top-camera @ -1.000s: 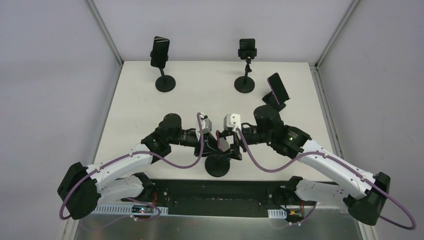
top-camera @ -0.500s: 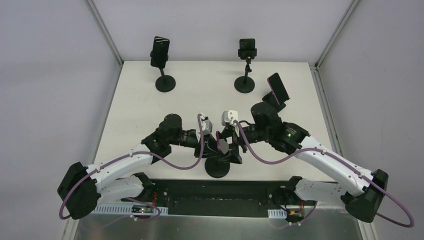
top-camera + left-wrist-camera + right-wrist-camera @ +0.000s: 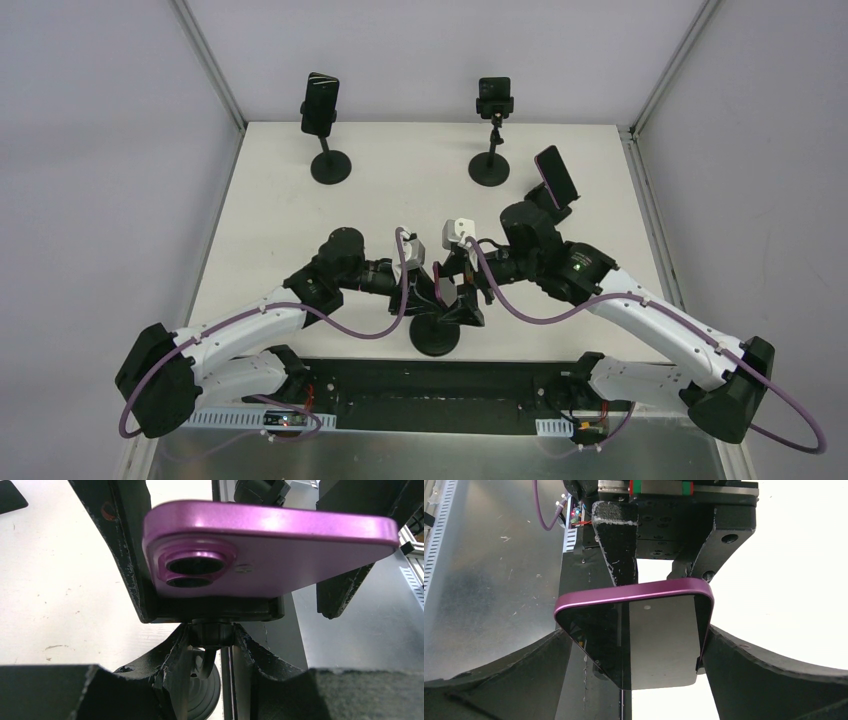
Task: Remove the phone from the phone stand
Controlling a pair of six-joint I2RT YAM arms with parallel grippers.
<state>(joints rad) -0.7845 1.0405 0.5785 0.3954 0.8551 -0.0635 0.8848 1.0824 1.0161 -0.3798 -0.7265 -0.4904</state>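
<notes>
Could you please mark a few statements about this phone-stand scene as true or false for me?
1. The purple phone sits between the fingers of the right tool. True.
2. The purple phone lies flat on the table. False: it rests up in the clamp of the near phone stand.
3. The left tool straddles that stand's neck below the clamp. True.
4. The back-left stand is empty. False: it carries a dark phone.
5. Only one purple phone is in the scene. False: a second purple phone sits tilted at the right.
</notes>
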